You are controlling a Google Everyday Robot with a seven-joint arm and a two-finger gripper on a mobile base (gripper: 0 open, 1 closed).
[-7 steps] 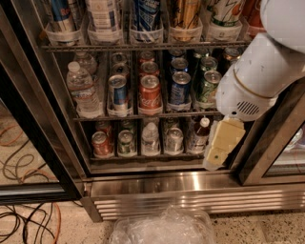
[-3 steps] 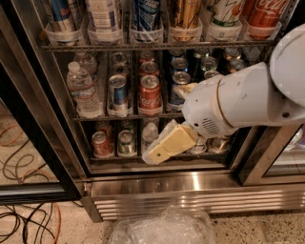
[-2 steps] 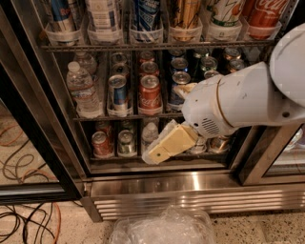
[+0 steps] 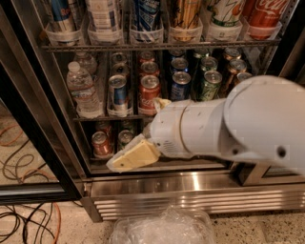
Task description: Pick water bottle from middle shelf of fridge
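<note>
The water bottle (image 4: 83, 90), clear ribbed plastic with a white cap, stands upright at the left end of the middle shelf (image 4: 114, 117), with a second one behind it. Short soda cans (image 4: 149, 94) fill the lanes to its right. The fridge (image 4: 190, 187) has its door open. My gripper (image 4: 134, 155), pale yellow, sits in front of the bottom shelf, below and to the right of the water bottle and apart from it. My big white arm (image 4: 238, 126) hides the lower right of the fridge.
Tall cans (image 4: 145, 14) line the upper rack. Small cans (image 4: 101, 143) stand on the bottom shelf, left of the gripper. A black door frame (image 4: 33, 143) runs down the left. Cables (image 4: 24, 221) lie on the floor at left. A crumpled clear plastic bag (image 4: 162, 229) lies below the steel base.
My arm has swung from the right side to the left across the fridge front. The gripper has moved left to the front of the bottom shelf. The water bottle has not moved.
</note>
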